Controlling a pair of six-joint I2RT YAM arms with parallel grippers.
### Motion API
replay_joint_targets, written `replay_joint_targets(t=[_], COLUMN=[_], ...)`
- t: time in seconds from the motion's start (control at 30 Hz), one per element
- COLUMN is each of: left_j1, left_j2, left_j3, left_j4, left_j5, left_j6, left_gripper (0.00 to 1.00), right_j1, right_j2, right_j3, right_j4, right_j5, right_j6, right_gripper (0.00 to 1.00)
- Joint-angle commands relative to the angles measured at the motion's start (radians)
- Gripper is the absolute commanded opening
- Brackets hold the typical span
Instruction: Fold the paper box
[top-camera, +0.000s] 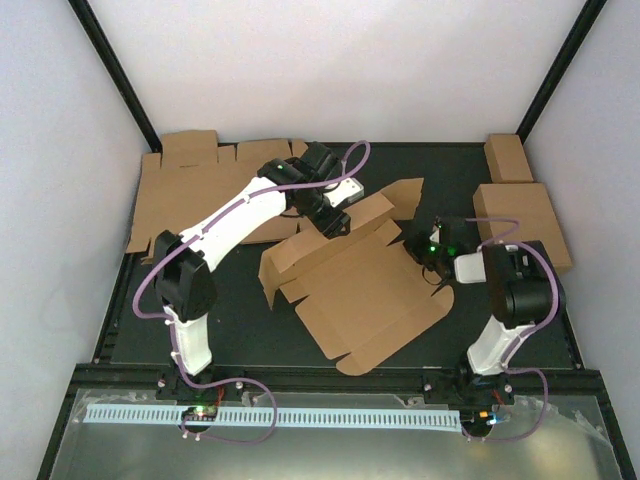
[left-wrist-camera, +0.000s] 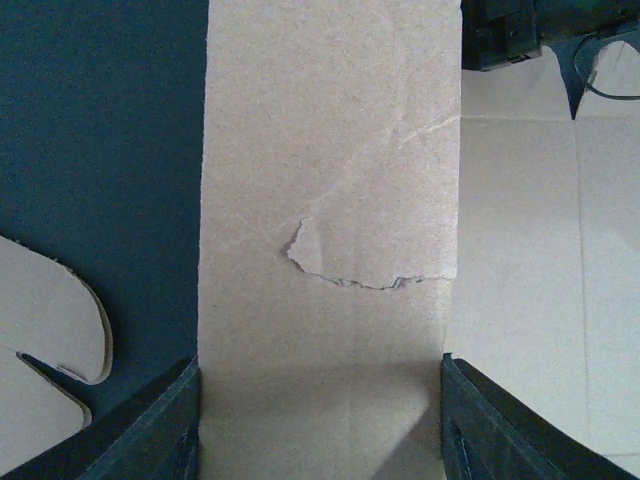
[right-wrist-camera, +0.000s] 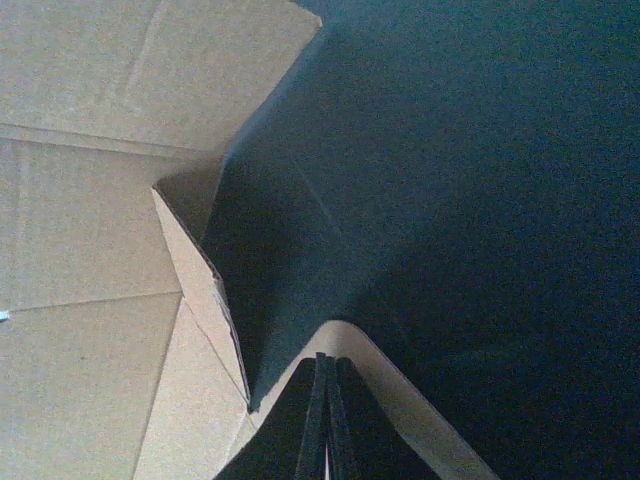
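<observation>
Left wrist view: your left jaws stand part open, one finger (left-wrist-camera: 150, 430) at each edge of a flap (left-wrist-camera: 330, 150) of the box (top-camera: 365, 290). The flap fills the gap between them. I cannot tell whether the fingers press on those edges. Ahead of the jaws the flap's face carries a tear (left-wrist-camera: 350, 265), its top ply lifted along a ragged line. A tab (left-wrist-camera: 50, 320) lies on the table (left-wrist-camera: 100, 150), left of the jaws.

Right wrist view: your right jaws are shut tight with nothing visible between them. Their tips sit at a second tab (right-wrist-camera: 420, 410) on the box's edge. Just ahead and left of them a corner wall (right-wrist-camera: 205, 280) stands raised.

Top view: the box lies between the two pairs of jaws, its base flat and its far side partly lifted. My judgement is that folding is at an early stage and no wall is locked.

Risks, as judged:
- The tear weakens the flap. If you bend it against the left jaws, it may crease at the tear instead of at the scored line.
- The sheet is light and loose. If you push with the shut right jaws, the whole box may slide or turn under the left jaws rather than fold.
- The raised corner is not tucked in and may spring flat once released.
</observation>
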Motion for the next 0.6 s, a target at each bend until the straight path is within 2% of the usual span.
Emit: replay_joint_targets(t=[0.0, 0.17, 0.33, 0.47, 0.57], left_j1=[-0.015, -0.015, -0.018, -0.019, -0.019], left_j2=[-0.002, -0.002, -0.005, -0.007, -0.004], left_j3=[-0.024, -0.025, -0.026, -0.029, -0.032], left_j4=[-0.043, -0.045, -0.048, -0.048, -0.048], left_j5=[0.014, 0.014, 0.016, 0.016, 0.015], left_j6=[-0.013, -0.012, -0.010, -0.010, -0.010], left_gripper=[0.61, 0.61, 0.61, 0.61, 0.60], right_j1=[0.004, 0.005, 0.005, 0.005, 0.005], right_j2=[0.054, 0.092, 0.130, 0.147, 0.160], right_j3=[0.020, 0.024, 0.060, 0.103, 0.103], right_j4=[0.098, 0.202, 0.214, 0.153, 0.221], right_j5=[-0.012, -0.062, -0.088, -0.079, -0.121], right_j6=[0.014, 0.042, 0.057, 0.057, 0.063], right_gripper=[0.02, 0.02, 0.02, 0.02, 0.02])
